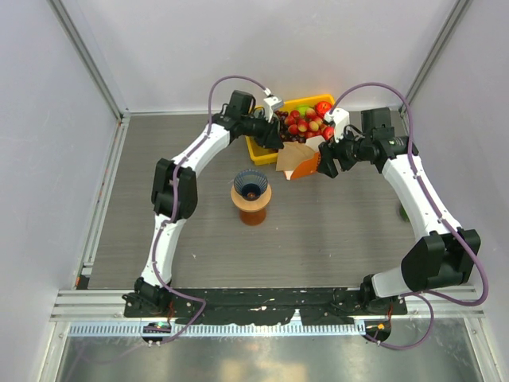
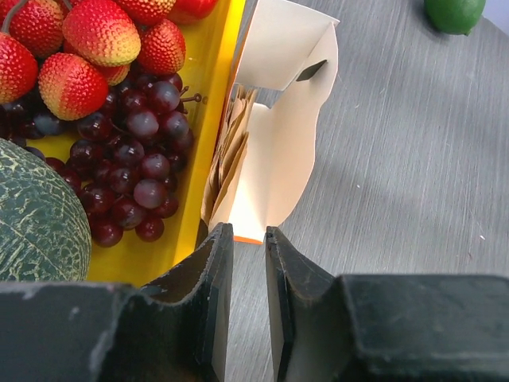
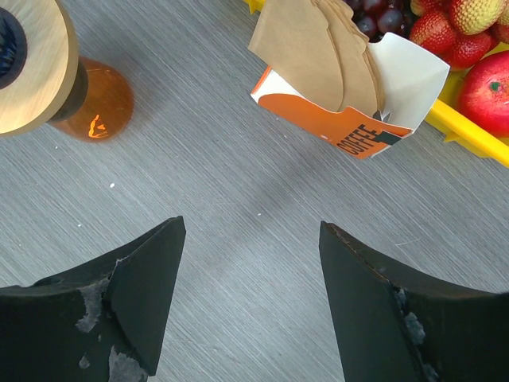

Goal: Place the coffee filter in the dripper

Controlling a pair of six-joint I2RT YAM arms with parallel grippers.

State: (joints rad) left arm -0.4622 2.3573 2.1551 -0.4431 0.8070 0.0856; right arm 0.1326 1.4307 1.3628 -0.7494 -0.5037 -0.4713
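The coffee filters [image 3: 312, 49] are a stack of tan paper cones standing in an opened orange-and-white carton [image 3: 362, 127] next to the yellow tray. In the left wrist view only the filters' edges [image 2: 228, 151] show against the carton's white inside [image 2: 278, 167]. My left gripper [image 2: 248, 236] hangs just short of the carton's rim, its jaws a narrow gap apart with nothing between them. My right gripper [image 3: 250, 231] is wide open over bare table, short of the carton. The dark blue dripper [image 1: 251, 184] sits on its wooden ring stand [image 3: 40, 76] atop an amber carafe [image 3: 102, 105].
A yellow tray [image 2: 208, 103] holds grapes [image 2: 139, 171], strawberries [image 2: 95, 36] and a green melon [image 2: 36, 219], right behind the carton. A red apple [image 3: 487, 89] lies in the tray too. A lime [image 2: 454, 13] rests on the table well to the right of the carton.
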